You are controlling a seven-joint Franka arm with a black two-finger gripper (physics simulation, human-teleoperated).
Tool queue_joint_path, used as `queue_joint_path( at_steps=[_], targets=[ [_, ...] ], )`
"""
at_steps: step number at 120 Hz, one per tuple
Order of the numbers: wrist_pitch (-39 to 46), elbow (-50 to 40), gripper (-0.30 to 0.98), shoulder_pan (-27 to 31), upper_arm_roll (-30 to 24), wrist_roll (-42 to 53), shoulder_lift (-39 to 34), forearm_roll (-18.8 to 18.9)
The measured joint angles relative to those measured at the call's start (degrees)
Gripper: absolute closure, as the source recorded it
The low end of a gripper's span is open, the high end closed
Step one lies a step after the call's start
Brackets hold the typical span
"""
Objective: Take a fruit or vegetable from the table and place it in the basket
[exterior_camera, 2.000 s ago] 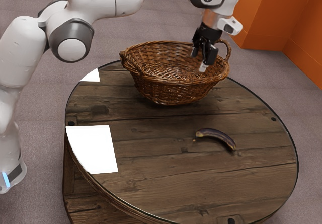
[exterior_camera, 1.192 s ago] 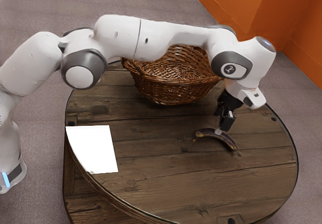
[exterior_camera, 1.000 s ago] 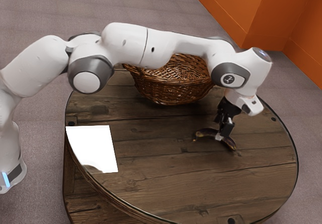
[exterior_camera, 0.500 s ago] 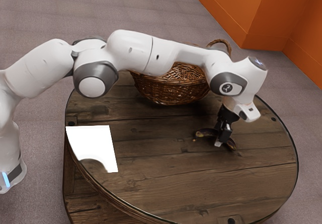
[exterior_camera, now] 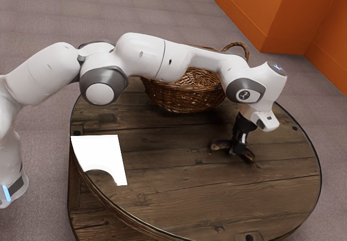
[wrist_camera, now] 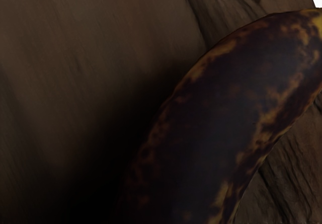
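Note:
My gripper (exterior_camera: 238, 150) is down at the table on the exterior view's right, shut on the middle of a dark, brown-spotted banana (exterior_camera: 220, 144). The banana's two ends stick out on either side of the fingers, and its middle is hidden behind them. Close under the hand, the wrist view has the curved banana (wrist_camera: 216, 113), nearly black with yellow-brown patches. A brown wicker basket (exterior_camera: 187, 99) stands behind the gripper on the table, its upper part partly covered by the arm.
The round wooden table (exterior_camera: 173, 197) carries a bright white patch (exterior_camera: 100, 154) near its edge at the exterior view's left. The basket's raised handle (exterior_camera: 245, 50) shows beyond the forearm. An orange wall (exterior_camera: 293, 13) rises past the table.
From over the basket, my hand has come across and down to the banana. Over the last half second the fingers have closed around its middle, while the arm has barely moved.

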Motion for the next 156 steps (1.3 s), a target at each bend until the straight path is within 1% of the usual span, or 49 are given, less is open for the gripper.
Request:
queue_joint_path(
  at_steps=[8,13,25,39,60,72,90,97,111,119,127,138,145,147,156],
  targets=[
    [-0.1,0.0,0.54,0.0,0.0,0.1,-0.1,0.1],
    [-0.1,0.1,0.52,-0.1,0.0,0.2,-0.3,0.2],
    [-0.9,1.5,0.52,-0.4,-0.1,0.3,-1.0,0.5],
    [-3.6,7.0,0.52,-1.2,-0.4,0.4,-2.2,0.7],
    [-8.9,8.9,0.52,-1.6,-0.3,0.6,-11.5,2.0],
    [-11.7,12.0,0.52,-2.1,-0.6,0.7,-14.6,2.7],
    [-15.7,12.9,0.52,-1.7,0.2,0.9,-20.5,4.9],
    [-17.3,13.0,0.53,0.6,0.6,1.2,-21.7,5.6],
    [-21.2,12.7,0.53,11.4,-0.5,2.3,-22.2,6.4],
    [-23.3,11.6,0.53,14.7,-1.2,3.1,-22.3,7.3],
    [-24.9,6.4,0.53,15.8,-1.2,3.7,-23.6,8.0],
    [-25.2,-4.1,0.53,18.3,-1.2,4.4,-28.8,8.7],
    [-25.0,-7.1,0.54,19.4,-1.2,4.8,-30.1,8.9],
    [-25.0,-7.5,0.52,19.6,-1.2,4.9,-30.3,9.0],
    [-24.9,-8.3,0.31,19.8,-1.3,5.4,-30.7,9.0]
  ],
)
